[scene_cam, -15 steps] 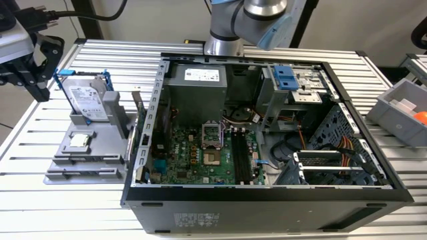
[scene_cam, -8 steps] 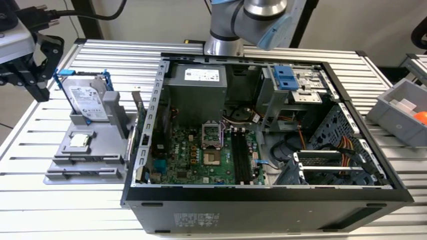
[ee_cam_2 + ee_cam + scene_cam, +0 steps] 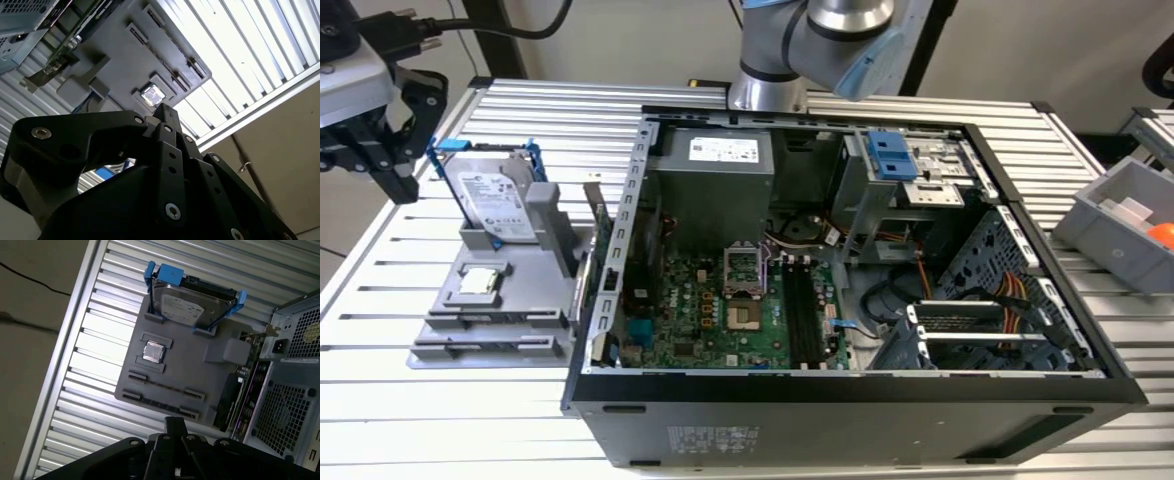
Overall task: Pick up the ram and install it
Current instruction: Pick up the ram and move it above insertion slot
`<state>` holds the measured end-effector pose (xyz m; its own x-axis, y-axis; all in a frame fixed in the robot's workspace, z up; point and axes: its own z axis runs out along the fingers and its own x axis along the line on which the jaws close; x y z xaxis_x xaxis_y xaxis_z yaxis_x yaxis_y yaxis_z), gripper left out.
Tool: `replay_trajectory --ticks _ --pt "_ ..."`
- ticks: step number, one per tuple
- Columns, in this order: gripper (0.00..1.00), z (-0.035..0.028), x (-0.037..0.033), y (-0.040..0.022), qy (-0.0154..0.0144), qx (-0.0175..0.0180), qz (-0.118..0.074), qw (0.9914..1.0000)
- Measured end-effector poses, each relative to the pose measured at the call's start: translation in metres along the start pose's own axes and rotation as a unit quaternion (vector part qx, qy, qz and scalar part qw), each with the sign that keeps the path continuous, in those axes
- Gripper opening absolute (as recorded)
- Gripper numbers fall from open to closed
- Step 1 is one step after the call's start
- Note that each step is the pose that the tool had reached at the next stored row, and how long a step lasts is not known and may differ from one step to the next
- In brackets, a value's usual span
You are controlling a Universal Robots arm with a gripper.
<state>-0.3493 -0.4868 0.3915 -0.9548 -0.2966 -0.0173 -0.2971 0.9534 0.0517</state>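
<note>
Slatted table held a tray beside the case. Claw was pinched together, empty, near the tray's edge. Unopened, it could jab the thin ram.

A ribbed silver table carried a plain grey tray near its edge at the exterior view's left. The tray bore a silver hard drive in a bright blue frame and a silver processor chip. Alongside, a black computer case bared a green motherboard. The gripper was matte black.
</note>
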Motion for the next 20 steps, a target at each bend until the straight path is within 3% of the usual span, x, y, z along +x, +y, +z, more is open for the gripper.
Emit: replay_trajectory --ticks 9,20 --pt "0.00 0.0000 0.0000 0.0000 0.0009 -0.0003 -0.018 0.99983" --pt "0.00 0.0000 -0.0004 -0.0001 0.0011 -0.0004 -0.021 0.99979"
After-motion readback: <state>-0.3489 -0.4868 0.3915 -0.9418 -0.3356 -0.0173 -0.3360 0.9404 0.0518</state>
